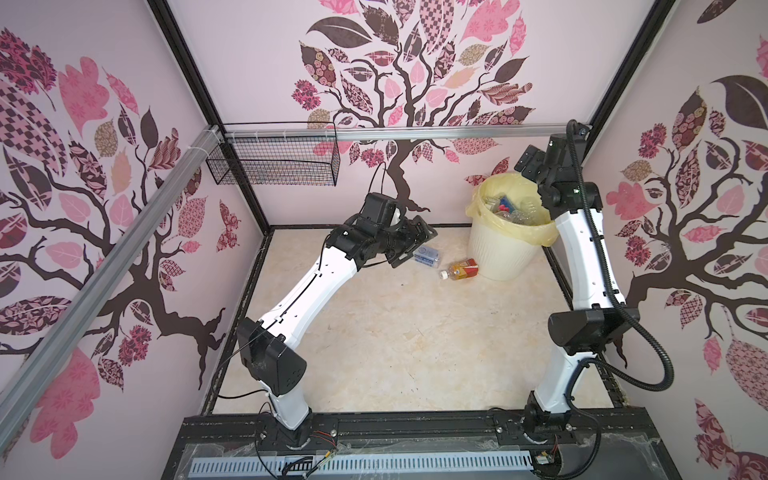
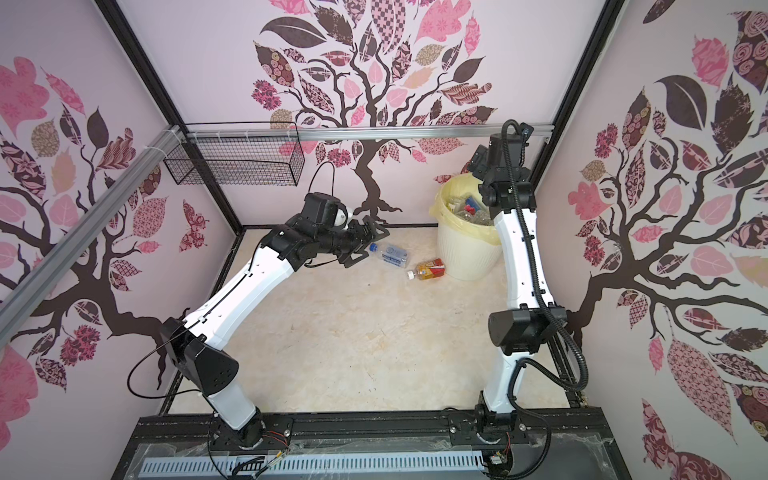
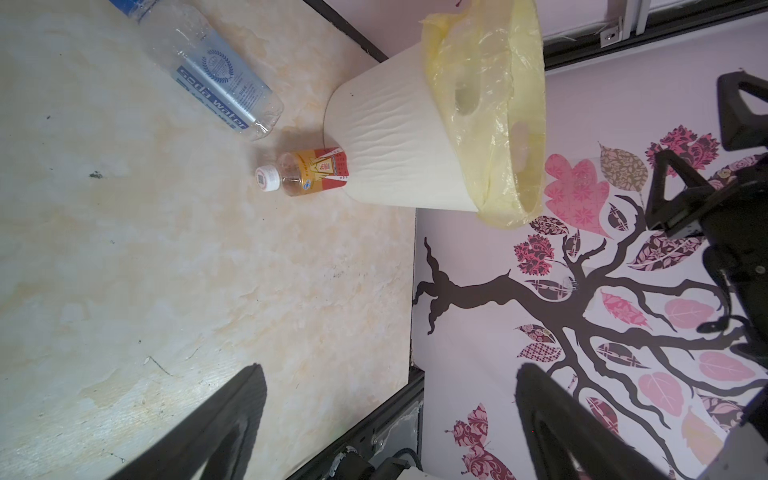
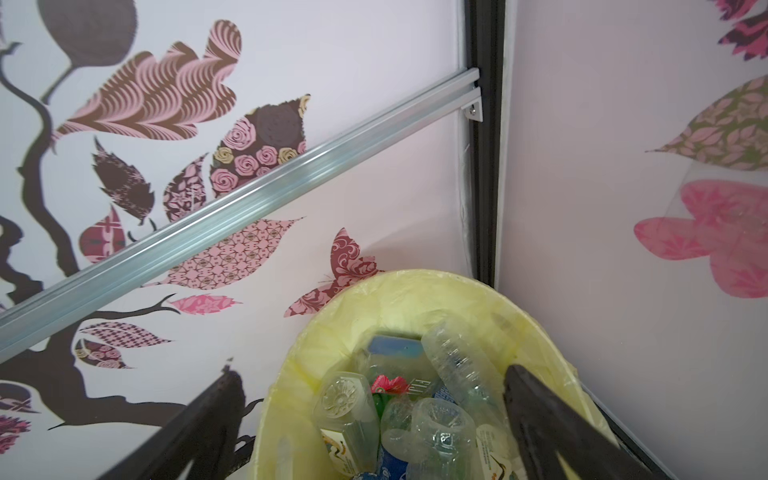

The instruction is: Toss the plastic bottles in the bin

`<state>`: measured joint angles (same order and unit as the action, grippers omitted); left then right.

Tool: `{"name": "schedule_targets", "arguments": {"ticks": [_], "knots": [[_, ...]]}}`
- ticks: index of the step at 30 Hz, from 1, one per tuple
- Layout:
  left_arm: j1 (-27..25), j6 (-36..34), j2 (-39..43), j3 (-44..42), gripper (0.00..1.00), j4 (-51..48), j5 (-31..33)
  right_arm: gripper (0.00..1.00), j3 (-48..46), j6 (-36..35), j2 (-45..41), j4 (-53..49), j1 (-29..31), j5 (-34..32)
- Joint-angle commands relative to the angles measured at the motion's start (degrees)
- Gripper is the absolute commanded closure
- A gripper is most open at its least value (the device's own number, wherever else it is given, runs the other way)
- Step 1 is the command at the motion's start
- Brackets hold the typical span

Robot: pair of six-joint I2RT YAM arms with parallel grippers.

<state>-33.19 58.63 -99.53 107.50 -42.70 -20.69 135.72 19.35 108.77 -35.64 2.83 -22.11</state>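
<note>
The rail (image 1: 415, 424) lies nearest, well apart from the bin (image 1: 498, 257), and the marbled table (image 1: 395, 345) stretches between them. Closer to the bin, the left gripper (image 1: 415, 247) hovers with its jaws spread wide and empty, just beside a clear bottle (image 1: 426, 255) that lies on its side. A red-gold bottle (image 1: 461, 269) lies at the bin's foot and seems to touch its wall. Above the bin's rim the right gripper (image 4: 370, 374) hangs fully spread, holding nothing, over the bottles (image 4: 415, 419) piled inside. The step in hand looks like the left pick. It should come down square across the labelled belly, not the cap, because the round body will likely roll and thin plastic crumples. The right arm (image 1: 582, 257) should clear the bin before the carry.
</note>
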Motion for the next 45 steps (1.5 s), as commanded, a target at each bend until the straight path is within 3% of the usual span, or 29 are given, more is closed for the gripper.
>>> {"name": "schedule_targets", "arguments": {"ticks": [1,8,13,22,25,30,45], "knots": [[0.8,0.8,0.2,-0.4,0.03,-0.9,0.4,0.00,0.9,-0.8,-3.5,-1.8,0.9,0.8],[4.0,4.6,-7.7,6.5,0.03,-4.3,2.2,0.00,-8.8,-3.6,-9.5,-0.2,7.5,-0.4],[6.9,10.5,-16.0,11.1,0.03,-3.5,2.8,0.00,-26.8,-2.6,-18.2,4.9,12.5,1.8],[9.0,12.6,-34.6,24.1,0.03,2.5,2.7,0.00,-47.3,-1.1,-29.1,6.4,14.4,6.6],[9.3,11.8,-39.5,27.2,0.03,7.9,2.7,0.00,-51.0,-2.0,-31.4,6.3,14.4,7.1],[10.2,7.0,-45.8,34.8,0.03,9.1,8.5,0.00,-55.0,-2.8,-34.0,5.7,14.4,8.9],[13.0,11.1,-63.8,45.4,0.03,27.1,14.6,0.00,-60.6,-1.9,-36.9,5.6,14.4,13.8]]}}
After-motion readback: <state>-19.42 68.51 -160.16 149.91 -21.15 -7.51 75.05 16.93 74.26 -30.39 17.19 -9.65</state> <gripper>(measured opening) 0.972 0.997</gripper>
